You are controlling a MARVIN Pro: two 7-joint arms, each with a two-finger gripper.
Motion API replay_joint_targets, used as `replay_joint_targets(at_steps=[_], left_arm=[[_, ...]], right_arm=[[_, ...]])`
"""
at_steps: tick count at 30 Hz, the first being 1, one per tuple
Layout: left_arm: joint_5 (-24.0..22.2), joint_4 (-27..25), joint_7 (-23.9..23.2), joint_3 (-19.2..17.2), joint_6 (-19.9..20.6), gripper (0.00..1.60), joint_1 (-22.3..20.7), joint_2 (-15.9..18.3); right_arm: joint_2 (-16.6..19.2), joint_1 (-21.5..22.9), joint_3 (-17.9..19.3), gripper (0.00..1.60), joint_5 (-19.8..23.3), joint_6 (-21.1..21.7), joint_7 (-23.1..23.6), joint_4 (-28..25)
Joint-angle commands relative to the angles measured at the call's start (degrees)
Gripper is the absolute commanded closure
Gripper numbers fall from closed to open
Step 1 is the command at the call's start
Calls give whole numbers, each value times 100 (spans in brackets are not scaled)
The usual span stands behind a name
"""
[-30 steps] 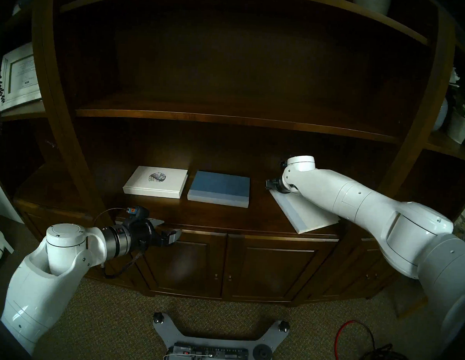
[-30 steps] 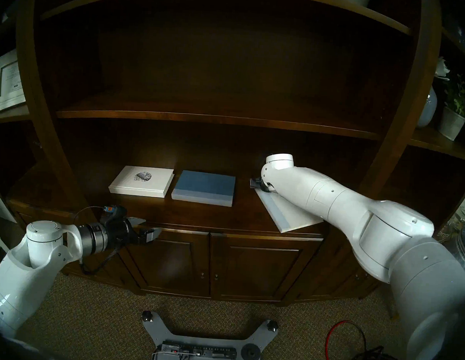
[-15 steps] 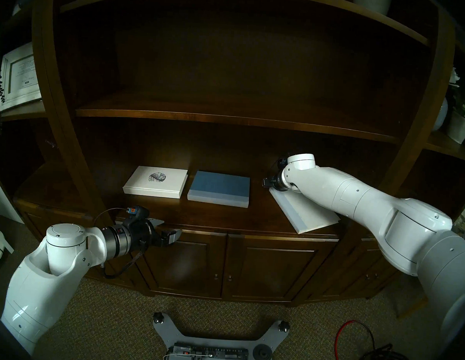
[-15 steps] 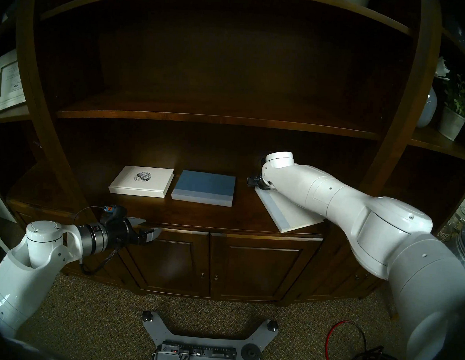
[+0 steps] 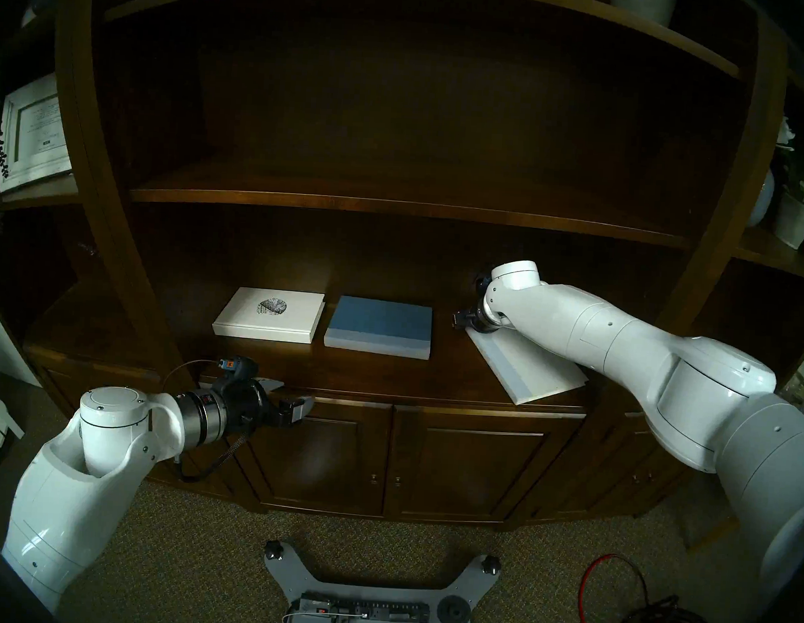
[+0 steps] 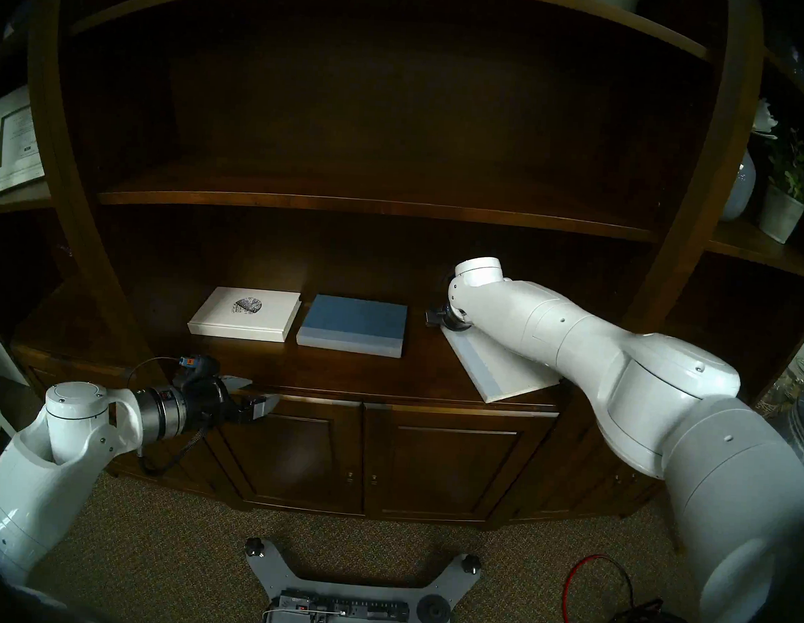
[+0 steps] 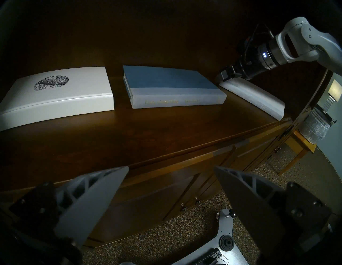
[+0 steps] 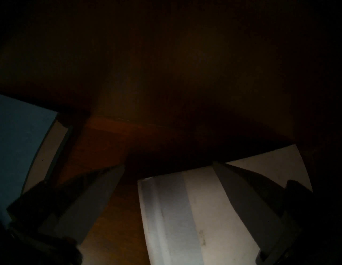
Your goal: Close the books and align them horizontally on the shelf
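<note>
Three closed books lie flat on the dark wooden shelf [image 5: 387, 377]. The white book with a round emblem [image 5: 269, 315] is at the left and the blue book [image 5: 380, 326] is beside it, both square to the front edge. The plain white book [image 5: 522, 371] lies skewed at the right, partly under my right arm. My right gripper [image 5: 458, 317] is open at that book's far left corner. In the right wrist view one finger [image 8: 246, 203] is over the plain white book [image 8: 175, 212] and the other over bare wood. My left gripper [image 7: 171, 168] hangs open and empty before the shelf's front edge.
A thinner board [image 5: 396, 206] runs above the shelf, and panelled cabinet doors [image 5: 466, 461] sit below it. A white-framed picture [image 5: 33, 131] stands at the far left and a potted plant [image 5: 795, 217] at the far right. The robot base [image 5: 366, 600] and a red cable [image 5: 627, 595] lie on the carpet.
My right gripper has crept a little to the left at the plain white book's far corner, still open. The books and my left arm have not visibly moved.
</note>
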Motion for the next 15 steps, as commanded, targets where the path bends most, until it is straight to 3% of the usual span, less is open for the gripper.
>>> replay_joint_targets(at_steps=[1,15], left_arm=[[6,-136,15,-73,-89,0,-98,-8],[4,-134,13,-71,-83,0,-101,-6]], right_arm=[[139,77,83,0,106,123,325,-98],[404,-154,98,0,332,393,964,-395]])
